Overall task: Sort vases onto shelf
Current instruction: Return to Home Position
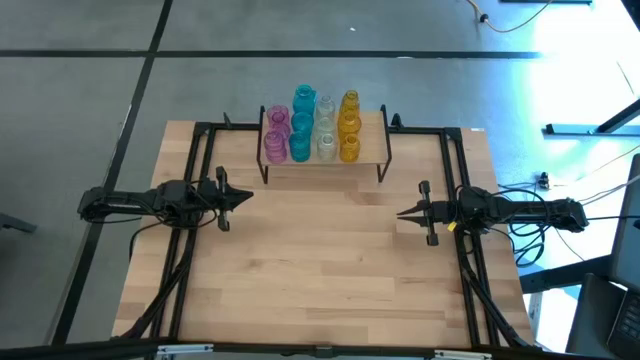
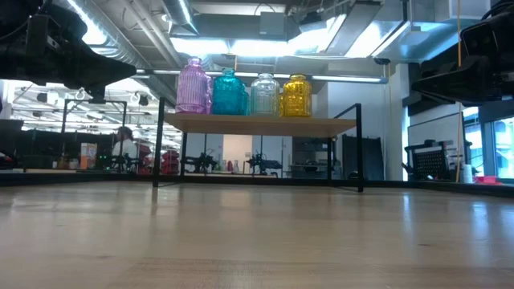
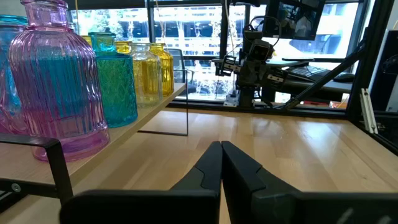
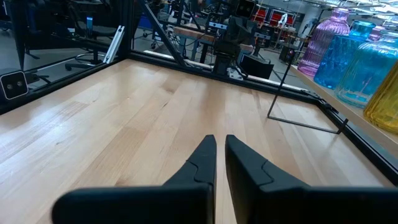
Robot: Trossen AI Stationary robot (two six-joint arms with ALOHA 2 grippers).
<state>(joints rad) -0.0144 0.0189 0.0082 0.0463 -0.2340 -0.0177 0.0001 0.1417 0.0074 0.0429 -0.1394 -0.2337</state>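
The vases (image 1: 312,127) stand upright on their bases in four colour rows on the shelf (image 1: 324,157) at the table's far middle: pink (image 2: 193,87), teal-blue (image 2: 230,92), clear (image 2: 264,94) and amber-yellow (image 2: 296,95). The shelf's thin black legs rest on the wooden table. My left gripper (image 1: 247,197) hovers shut over the table's left side, pointing level toward the middle, with nothing in it (image 3: 221,163). My right gripper (image 1: 402,213) hovers shut over the right side, facing it, also with nothing in it (image 4: 220,155).
A black metal frame (image 1: 200,150) runs along the table's left, far and right sides, and both arms reach in over it. Cables (image 1: 600,175) lie on the floor to the right. Bare wood (image 1: 320,270) spans the middle and near part of the table.
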